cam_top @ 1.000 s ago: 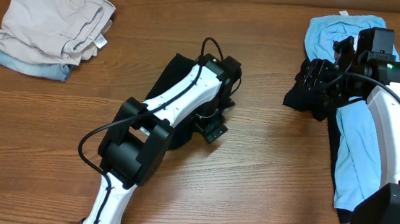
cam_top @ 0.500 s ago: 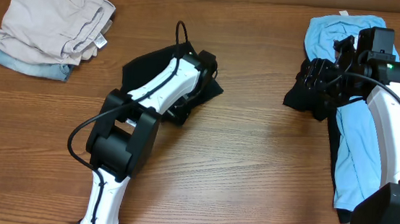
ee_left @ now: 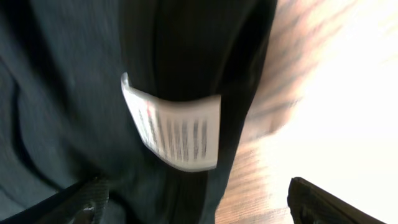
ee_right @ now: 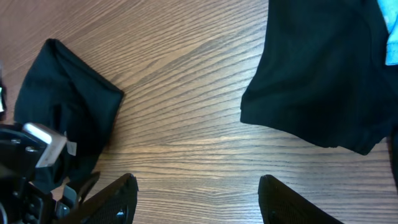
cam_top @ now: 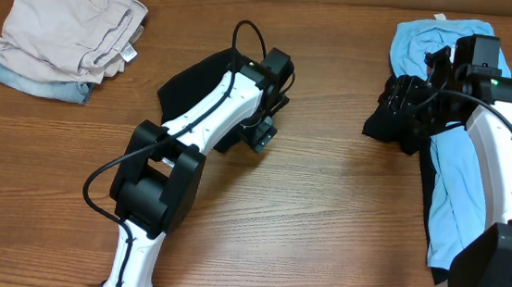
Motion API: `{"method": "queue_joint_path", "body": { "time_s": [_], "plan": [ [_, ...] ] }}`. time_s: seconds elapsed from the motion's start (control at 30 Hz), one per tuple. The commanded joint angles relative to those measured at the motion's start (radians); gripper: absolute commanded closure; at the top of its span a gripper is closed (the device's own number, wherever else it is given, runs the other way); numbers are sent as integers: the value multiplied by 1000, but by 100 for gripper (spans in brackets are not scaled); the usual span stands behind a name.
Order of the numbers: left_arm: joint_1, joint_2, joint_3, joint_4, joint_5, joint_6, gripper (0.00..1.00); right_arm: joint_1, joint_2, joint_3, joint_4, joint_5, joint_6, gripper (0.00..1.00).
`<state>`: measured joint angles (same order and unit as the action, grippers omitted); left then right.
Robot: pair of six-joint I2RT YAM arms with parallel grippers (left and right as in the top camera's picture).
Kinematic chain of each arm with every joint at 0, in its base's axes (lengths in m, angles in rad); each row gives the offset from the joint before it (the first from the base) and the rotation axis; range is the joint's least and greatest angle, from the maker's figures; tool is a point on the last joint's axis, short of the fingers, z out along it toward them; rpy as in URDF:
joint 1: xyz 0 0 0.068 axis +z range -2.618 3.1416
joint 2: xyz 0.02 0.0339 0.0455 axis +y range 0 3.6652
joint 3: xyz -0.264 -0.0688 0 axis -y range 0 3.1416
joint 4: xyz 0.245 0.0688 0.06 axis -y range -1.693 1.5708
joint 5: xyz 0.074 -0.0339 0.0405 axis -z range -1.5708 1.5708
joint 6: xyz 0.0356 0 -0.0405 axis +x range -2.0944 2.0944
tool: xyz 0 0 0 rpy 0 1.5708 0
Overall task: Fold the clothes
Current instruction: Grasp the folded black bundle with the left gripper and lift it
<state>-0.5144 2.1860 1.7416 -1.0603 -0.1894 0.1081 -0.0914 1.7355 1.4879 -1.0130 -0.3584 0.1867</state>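
Observation:
A black garment point(cam_top: 187, 84) lies folded at the table's middle, and its white tag point(ee_left: 180, 134) shows close up in the left wrist view. My left gripper point(cam_top: 259, 134) hovers low over its right edge, open, with fabric and bare wood below the wide-spread fingers point(ee_left: 87, 199). A second black garment point(cam_top: 386, 127) lies crumpled at the right against a light blue T-shirt point(cam_top: 460, 199). My right gripper point(cam_top: 399, 105) hangs above it, open and empty point(ee_right: 199, 202), with wood under its fingertips. Both black pieces point(ee_right: 62, 106) point(ee_right: 323, 74) appear in the right wrist view.
A folded pile sits at the far left corner: a beige garment point(cam_top: 67, 20) on top of a pale blue one point(cam_top: 38, 85). Bare wood table point(cam_top: 323, 224) stretches between the two arms and along the front.
My left gripper swung left over the black garment, then back right and a little farther away. More of that garment now shows to the arm's left. The right arm has stayed put.

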Motion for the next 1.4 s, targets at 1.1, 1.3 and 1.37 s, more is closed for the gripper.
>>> {"method": "queue_joint_path", "body": {
  "time_s": [1.1, 1.3, 1.37],
  "plan": [
    [19, 2, -109, 269, -5, 83, 33, -2, 12, -2, -10, 11, -13, 34],
    [28, 2, -149, 317, -5, 84, 58, -2, 12, -2, -15, 11, -13, 34],
    [32, 2, -158, 323, -4, 83, 63, -2, 12, -2, -19, 11, -13, 34]
  ]
}}
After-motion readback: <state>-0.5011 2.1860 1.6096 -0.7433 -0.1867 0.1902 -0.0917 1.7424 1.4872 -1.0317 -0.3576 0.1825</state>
